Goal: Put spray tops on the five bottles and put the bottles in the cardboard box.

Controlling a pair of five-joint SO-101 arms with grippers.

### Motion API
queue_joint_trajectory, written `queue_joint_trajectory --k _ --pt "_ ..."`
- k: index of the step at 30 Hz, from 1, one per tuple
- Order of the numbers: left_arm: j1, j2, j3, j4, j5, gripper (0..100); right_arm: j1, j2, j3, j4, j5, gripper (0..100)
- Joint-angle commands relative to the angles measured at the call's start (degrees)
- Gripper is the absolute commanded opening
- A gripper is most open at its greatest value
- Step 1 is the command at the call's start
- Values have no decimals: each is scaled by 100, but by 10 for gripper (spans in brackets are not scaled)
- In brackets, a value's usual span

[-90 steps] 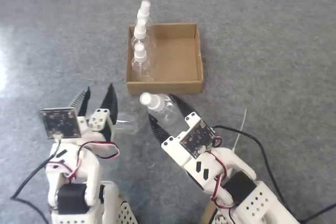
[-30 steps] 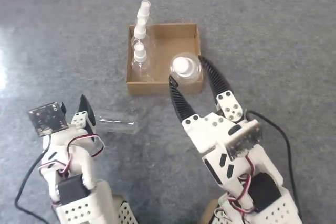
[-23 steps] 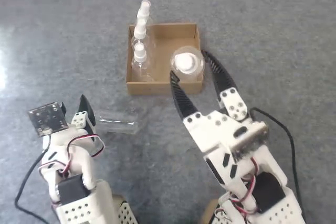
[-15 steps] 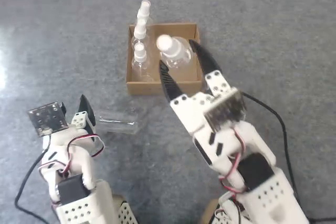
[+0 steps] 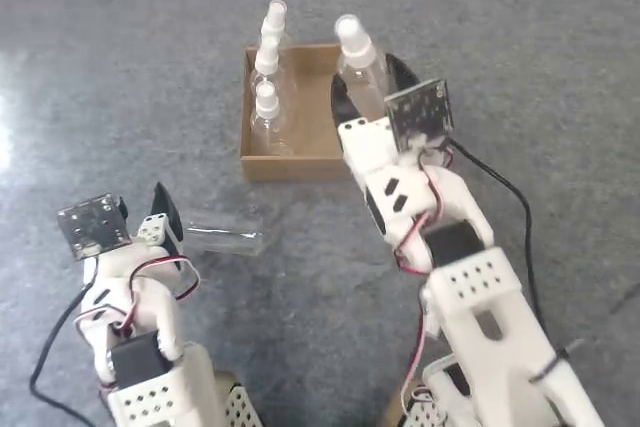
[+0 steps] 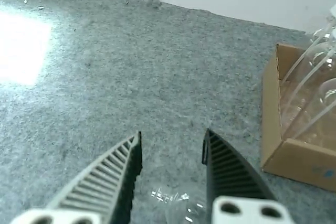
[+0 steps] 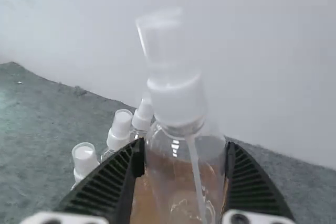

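High view — the box [image 5: 300, 165] sits at the far middle of the mat [image 5: 120, 77]. The 3 bottles [image 5: 270, 117] with tops on stand in a row along its left wall. The right gripper [image 5: 365, 97] is over the box's right half, fingers closed on the 4th bottle [image 5: 364, 69], which is roughly upright with its spray top [image 5: 349, 31] on. I cannot tell whether its base touches the box floor. The 5th bottle [image 5: 225, 234], without a top, lies on its side on the mat on the near side of the box, just beside the left gripper [image 5: 160, 209].

Left wrist view — the left gripper [image 6: 170, 137] holds nothing, fingers a moderate gap apart, low over the mat. The 5th bottle [image 6: 178, 208] shows between the finger bases. The box [image 6: 275, 129] is well apart, with some of the 3 bottles [image 6: 310, 82] in it.

Right wrist view — the right gripper [image 7: 184, 150] presses on both sides of the 4th bottle [image 7: 178, 182]. The spray top [image 7: 173, 95] is seated, and the dip tube [image 7: 194, 177] runs down inside. The 3 bottles [image 7: 119, 127] stand in a row beyond.
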Motion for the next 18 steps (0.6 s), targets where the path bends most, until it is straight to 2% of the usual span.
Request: queue_joint_trajectory --k 1,12,18 --pt "-26 -70 -66 -202 -53 181 127 338 -378 -505 -176 165" --pt "-26 -70 -66 -202 -53 181 75 971 -378 -971 -826 169" --pt "-26 -70 -57 -202 -53 181 92 1059 -387 -1262 -800 169"
